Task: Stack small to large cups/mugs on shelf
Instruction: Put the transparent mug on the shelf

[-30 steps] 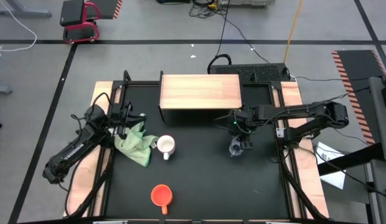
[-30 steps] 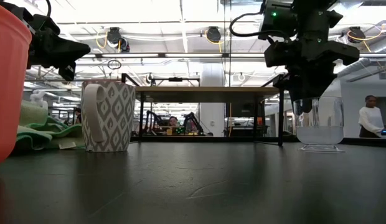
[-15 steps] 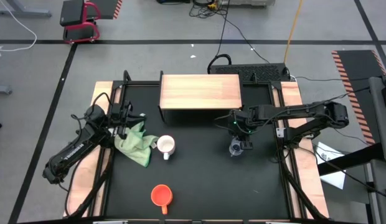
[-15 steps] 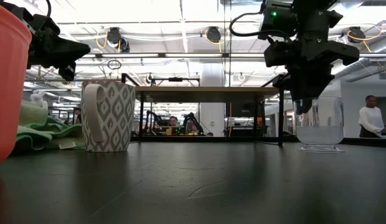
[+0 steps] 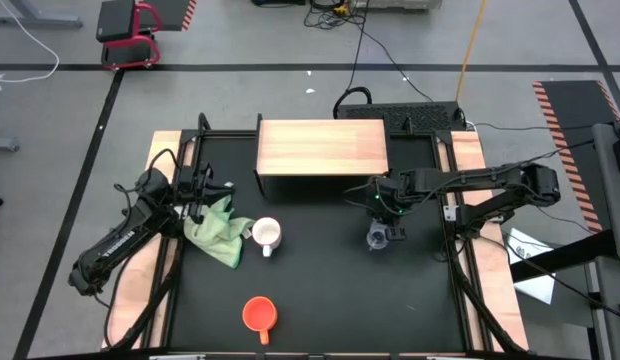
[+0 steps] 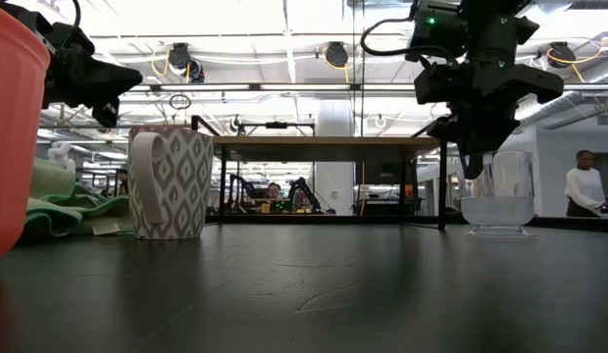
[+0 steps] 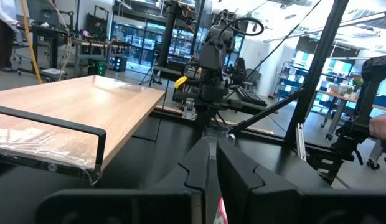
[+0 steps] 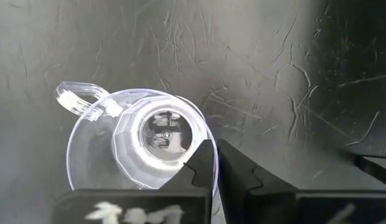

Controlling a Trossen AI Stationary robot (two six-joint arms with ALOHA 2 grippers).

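Right pincer (image 5: 378, 234) clamped on rim of clear glass cup (image 6: 498, 192); cup upright, mouth up, long axis vertical, slightly tilted, base on tabletop (image 5: 320, 290) in front of shelf (image 5: 321, 147), toward its right end. White mug (image 5: 266, 235) upright beside green cloth (image 5: 218, 232). Orange mug (image 5: 259, 314) upright near front edge. Left pincer (image 5: 206, 187) near-closed, empty, above cloth.

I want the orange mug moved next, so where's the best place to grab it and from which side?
The orange mug stands upright, mouth up, near the table's front edge, its handle pointing further front. Probably best: come straight down from above and pinch the rim on a side away from the handle, one finger inside, one outside. The right tool has the clear glass cup that way.
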